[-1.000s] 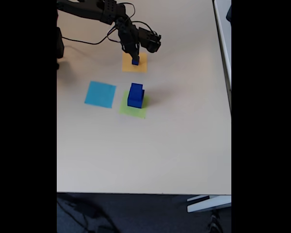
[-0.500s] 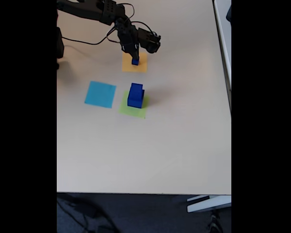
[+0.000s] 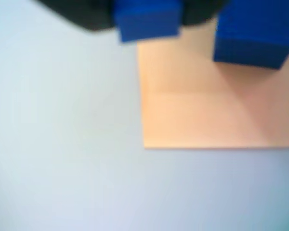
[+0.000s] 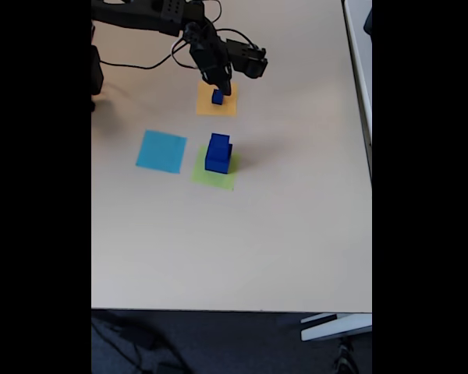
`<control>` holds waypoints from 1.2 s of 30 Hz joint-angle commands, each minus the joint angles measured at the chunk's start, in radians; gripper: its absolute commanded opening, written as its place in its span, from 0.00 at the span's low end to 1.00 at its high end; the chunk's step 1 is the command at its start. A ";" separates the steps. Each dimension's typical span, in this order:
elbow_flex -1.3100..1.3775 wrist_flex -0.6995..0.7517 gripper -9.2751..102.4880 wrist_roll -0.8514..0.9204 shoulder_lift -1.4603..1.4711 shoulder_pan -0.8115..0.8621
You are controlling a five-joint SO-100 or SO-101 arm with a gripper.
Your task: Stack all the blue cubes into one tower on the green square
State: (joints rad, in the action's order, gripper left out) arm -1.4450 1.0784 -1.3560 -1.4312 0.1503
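We've got a tower (image 4: 218,153) on the green square (image 4: 215,175), tiny cube (image 4: 218,97) left on orange (image 4: 218,104), gripper (image 4: 221,87) grips another.

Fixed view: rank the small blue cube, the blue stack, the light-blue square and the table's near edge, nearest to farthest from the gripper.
1. Small blue cube, on the orange square, just under the gripper.
2. Blue stack, on the green square, below it.
3. Light-blue square, lower left.
4. Table's near edge, at the bottom.
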 commanded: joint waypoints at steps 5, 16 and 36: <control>0.187 0.058 0.08 0.061 -0.089 0.117; 0.196 0.061 0.08 0.135 -0.091 0.262; 0.155 0.106 0.08 0.126 -0.110 0.308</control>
State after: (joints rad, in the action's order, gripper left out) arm -1.2839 1.1674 -1.2149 -1.4419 0.4433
